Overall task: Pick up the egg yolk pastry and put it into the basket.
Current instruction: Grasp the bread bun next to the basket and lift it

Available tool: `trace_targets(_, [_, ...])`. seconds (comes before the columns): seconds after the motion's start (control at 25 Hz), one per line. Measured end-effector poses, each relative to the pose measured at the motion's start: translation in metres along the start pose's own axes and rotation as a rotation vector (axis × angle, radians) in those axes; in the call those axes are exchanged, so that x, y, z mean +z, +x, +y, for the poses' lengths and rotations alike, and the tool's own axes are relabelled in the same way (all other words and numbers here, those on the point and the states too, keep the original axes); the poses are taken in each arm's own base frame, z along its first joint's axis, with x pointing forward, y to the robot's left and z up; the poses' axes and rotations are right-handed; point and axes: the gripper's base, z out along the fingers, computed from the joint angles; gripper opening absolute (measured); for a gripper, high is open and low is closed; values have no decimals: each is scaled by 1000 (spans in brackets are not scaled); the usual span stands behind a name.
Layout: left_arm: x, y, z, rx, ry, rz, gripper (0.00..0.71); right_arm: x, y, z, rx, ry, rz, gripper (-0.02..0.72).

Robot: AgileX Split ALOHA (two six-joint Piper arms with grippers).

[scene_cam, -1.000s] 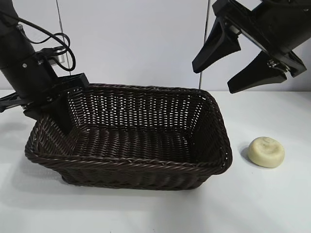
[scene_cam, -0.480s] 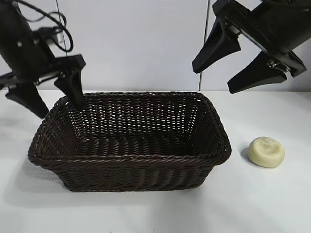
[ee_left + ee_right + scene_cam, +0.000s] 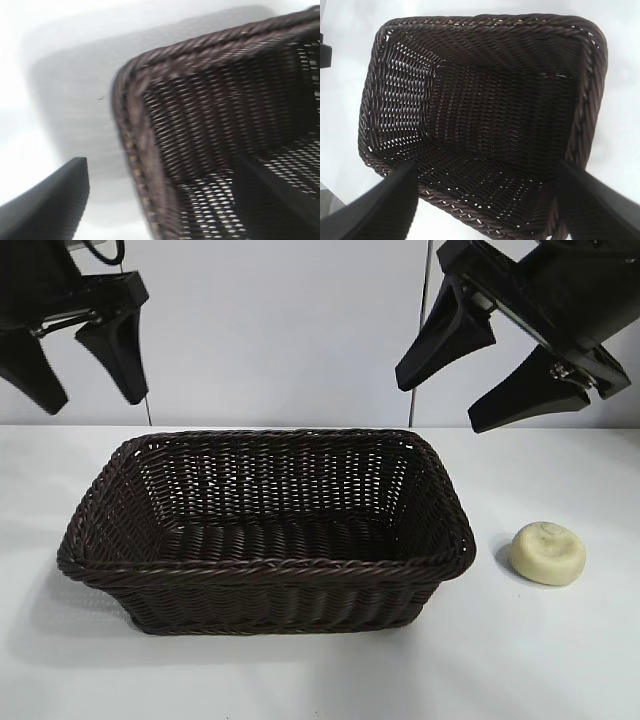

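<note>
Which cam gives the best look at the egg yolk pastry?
Exterior view: the egg yolk pastry lies in full sight on the table, right of the basket. Neither wrist view shows it; both show only basket and table.

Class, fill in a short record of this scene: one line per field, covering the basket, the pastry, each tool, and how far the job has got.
basket: dark woven wicker basket, on the white table, nothing inside
egg yolk pastry: pale round egg yolk pastry, on the table beside the basket's right end, apart from it
left tool: left tool, open, holding nothing, above the basket's left end
right tool: right tool, open, holding nothing, high above the basket's right end
progress: pastry not yet picked up
</note>
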Motion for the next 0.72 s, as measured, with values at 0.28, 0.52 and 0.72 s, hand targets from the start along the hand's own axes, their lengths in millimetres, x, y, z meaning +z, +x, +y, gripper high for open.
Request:
trace_targets(0.28, [-3, 1, 28, -51, -152, 9, 571, 0, 0, 0, 0, -1, 3, 549])
trace_targets(0.52, [-12, 10, 83, -198, -195, 38, 571, 0, 0, 0, 0, -2, 3, 549])
trace_targets(0.72, [-16, 16, 102, -272, -174, 54, 571, 0, 1, 0, 0, -3, 6, 549])
